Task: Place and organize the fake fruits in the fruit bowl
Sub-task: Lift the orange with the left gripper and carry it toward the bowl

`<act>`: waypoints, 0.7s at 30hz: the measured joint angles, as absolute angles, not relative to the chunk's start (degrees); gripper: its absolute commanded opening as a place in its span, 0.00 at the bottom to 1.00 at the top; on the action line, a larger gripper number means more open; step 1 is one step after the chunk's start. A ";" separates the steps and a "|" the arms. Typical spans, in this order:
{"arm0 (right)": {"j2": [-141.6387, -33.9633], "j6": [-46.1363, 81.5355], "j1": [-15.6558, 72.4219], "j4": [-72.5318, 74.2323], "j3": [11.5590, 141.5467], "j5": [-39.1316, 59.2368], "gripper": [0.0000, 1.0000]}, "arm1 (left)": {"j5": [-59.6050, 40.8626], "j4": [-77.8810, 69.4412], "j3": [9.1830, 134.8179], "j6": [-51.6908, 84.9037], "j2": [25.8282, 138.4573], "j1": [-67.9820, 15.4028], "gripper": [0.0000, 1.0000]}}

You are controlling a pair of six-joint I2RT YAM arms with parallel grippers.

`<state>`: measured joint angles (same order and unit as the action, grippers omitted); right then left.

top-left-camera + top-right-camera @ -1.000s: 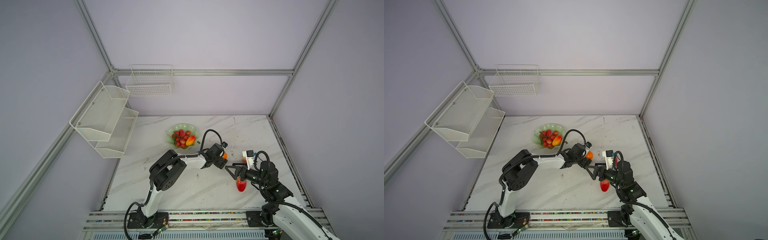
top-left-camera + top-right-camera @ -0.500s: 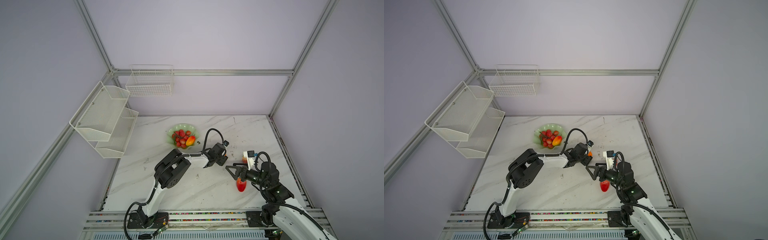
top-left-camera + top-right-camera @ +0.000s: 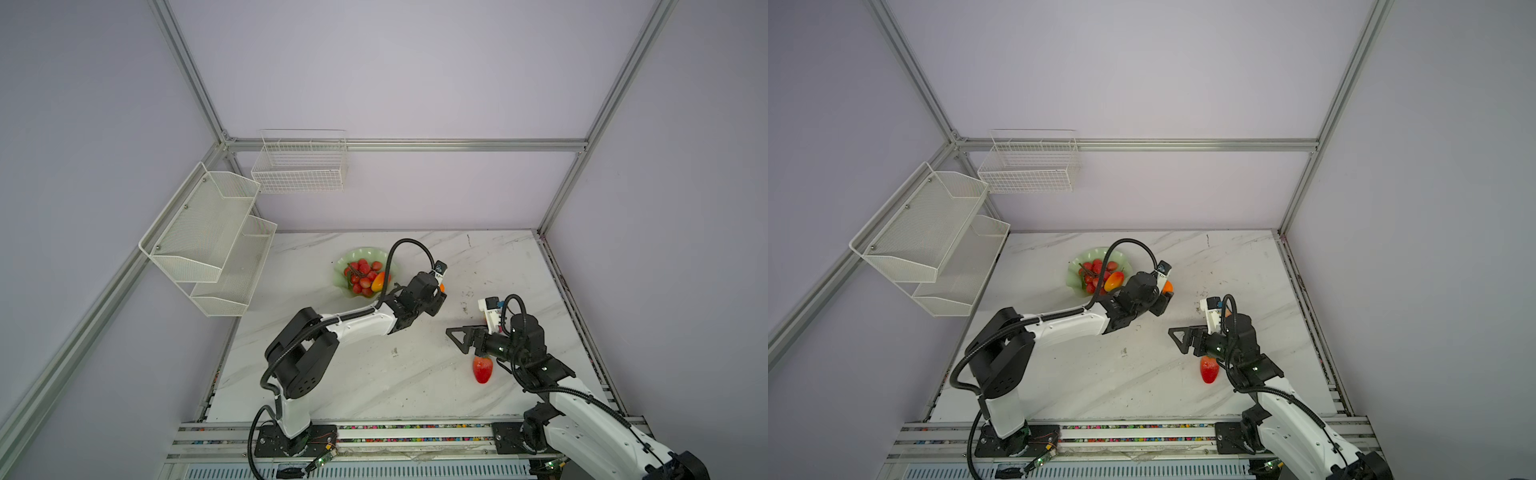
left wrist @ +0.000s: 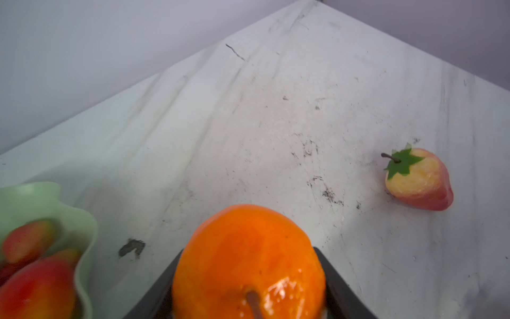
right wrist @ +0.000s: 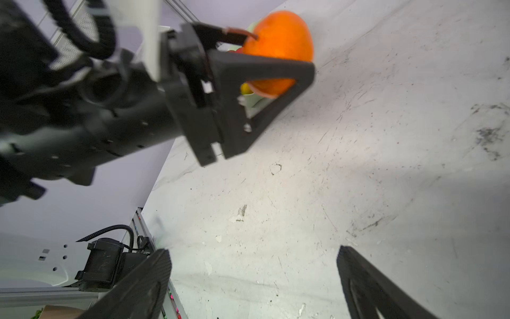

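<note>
Nearest, on the right, the red strawberry [image 3: 482, 369] lies on the table [image 3: 374, 382] beside the right gripper [image 3: 458, 338], whose jaws stand wide apart and empty. Farther in, the left gripper [image 3: 1162, 296] is clamped on the small orange [image 4: 248, 262], just right of the fruit bowl [image 3: 341, 266] holding the grape bunch [image 3: 360, 272] and mango [image 3: 378, 282]. The glossy orange looks light, hard and slippery, so a grip across its middle seems safest. Only the left wrist view clearly shows the paler strawberry [image 4: 419, 181].
</note>
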<state>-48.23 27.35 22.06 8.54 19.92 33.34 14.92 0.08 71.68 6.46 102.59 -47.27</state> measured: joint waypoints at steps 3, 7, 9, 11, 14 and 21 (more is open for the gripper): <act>-53.91 26.46 22.28 10.46 23.97 34.04 0.97 | 17.06 2.66 69.28 6.94 96.18 -43.68 0.56; -60.73 25.02 24.51 13.26 30.39 34.06 0.97 | 18.57 6.94 66.52 8.99 91.46 -37.17 0.56; -63.96 24.10 26.96 14.61 33.21 33.87 0.97 | 18.52 8.80 65.32 10.09 90.65 -34.09 0.56; -67.81 22.76 29.71 15.79 35.99 33.87 0.97 | 18.22 10.48 64.25 11.40 90.54 -31.24 0.56; -73.60 20.56 32.56 18.50 38.61 34.26 0.97 | 17.54 12.53 63.88 12.47 91.05 -28.91 0.56; -81.73 17.39 33.45 26.72 35.42 35.90 0.97 | 16.67 13.67 63.90 14.17 93.45 -27.77 0.56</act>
<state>-81.73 17.39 33.45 26.72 35.42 35.90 16.67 13.67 63.90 14.17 93.45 -27.77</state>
